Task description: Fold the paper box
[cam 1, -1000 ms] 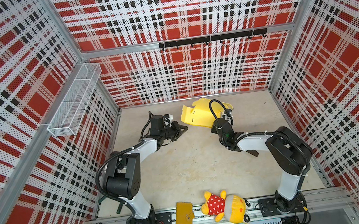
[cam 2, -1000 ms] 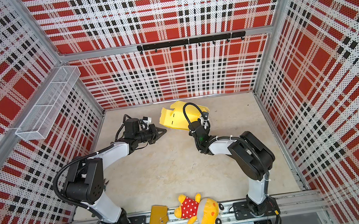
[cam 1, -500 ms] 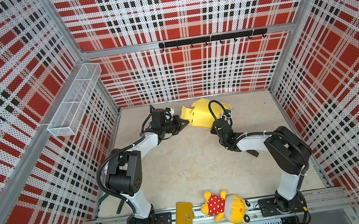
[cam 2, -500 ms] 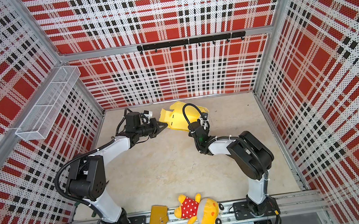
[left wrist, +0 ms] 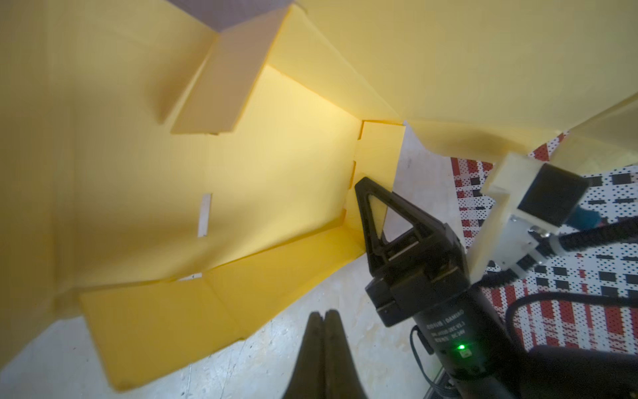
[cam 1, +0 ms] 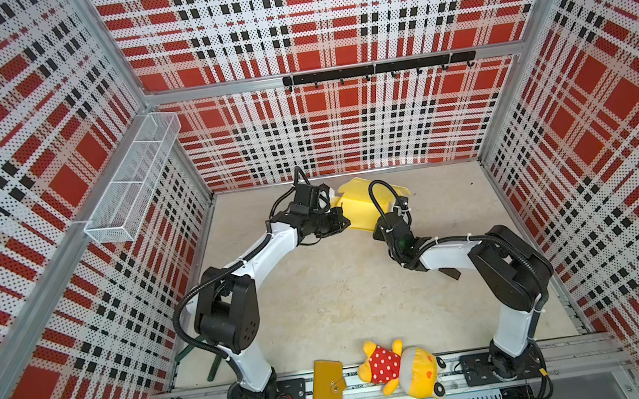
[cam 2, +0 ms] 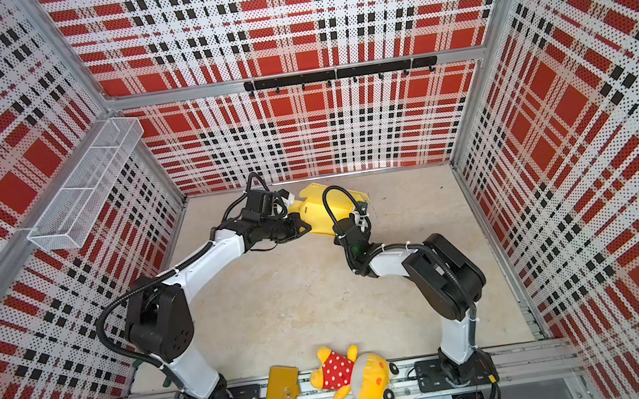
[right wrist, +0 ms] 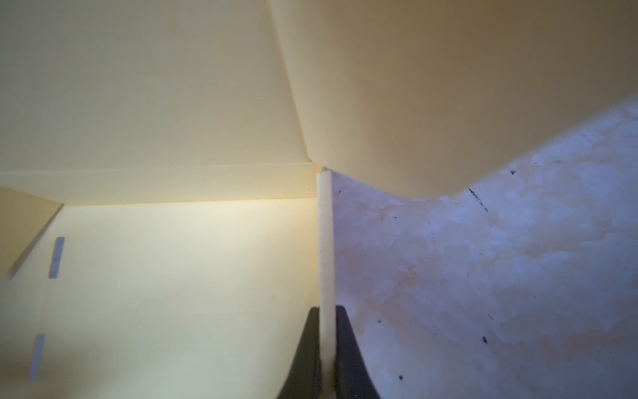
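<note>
Just one paper box (cam 1: 358,211) here: thin matte pale-yellow card with sharp creases, flaps and little slots. It sits half-folded at the far middle of the mottled beige desk (cam 1: 343,298), with its panels lifted. Its long side looks to run left-right in both top views. The right pincer (right wrist: 326,311) is pinched on an upright flap edge. The left pincer (left wrist: 324,312) is closed tight and empty, just beside a flat flap. There's also one plush toy (cam 1: 386,368) and one wallet (cam 1: 327,384) by the near rail.
</note>
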{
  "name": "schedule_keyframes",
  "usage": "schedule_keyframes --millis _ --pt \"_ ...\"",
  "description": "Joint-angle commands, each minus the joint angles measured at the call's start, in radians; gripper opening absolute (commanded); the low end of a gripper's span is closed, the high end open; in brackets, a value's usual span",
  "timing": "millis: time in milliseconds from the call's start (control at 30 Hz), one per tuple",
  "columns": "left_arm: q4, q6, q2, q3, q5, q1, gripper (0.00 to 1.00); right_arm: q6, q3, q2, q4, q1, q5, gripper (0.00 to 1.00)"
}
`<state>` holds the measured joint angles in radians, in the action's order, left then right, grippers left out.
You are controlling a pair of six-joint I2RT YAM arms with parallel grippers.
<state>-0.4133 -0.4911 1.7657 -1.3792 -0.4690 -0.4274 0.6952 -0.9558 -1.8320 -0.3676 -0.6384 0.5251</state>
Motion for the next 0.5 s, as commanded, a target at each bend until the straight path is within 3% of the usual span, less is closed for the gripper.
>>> schedule_keyframes --millis 0,167,467 --pt "-0.07 0.046 -0.05 -0.019 0.033 0.009 0.0 -0.005 -0.007 0.006 -0.054 -0.004 0.019 0.0" --pt "-0.088 0.063 -0.11 0.047 0.052 0.01 0.0 -0.009 -0.012 0.003 -0.055 -0.002 0.019 0.0" --pt "-0.184 0.287 -0.101 0.028 0.353 -0.012 0.0 -0.006 -0.005 0.008 -0.054 -0.002 0.023 0.0"
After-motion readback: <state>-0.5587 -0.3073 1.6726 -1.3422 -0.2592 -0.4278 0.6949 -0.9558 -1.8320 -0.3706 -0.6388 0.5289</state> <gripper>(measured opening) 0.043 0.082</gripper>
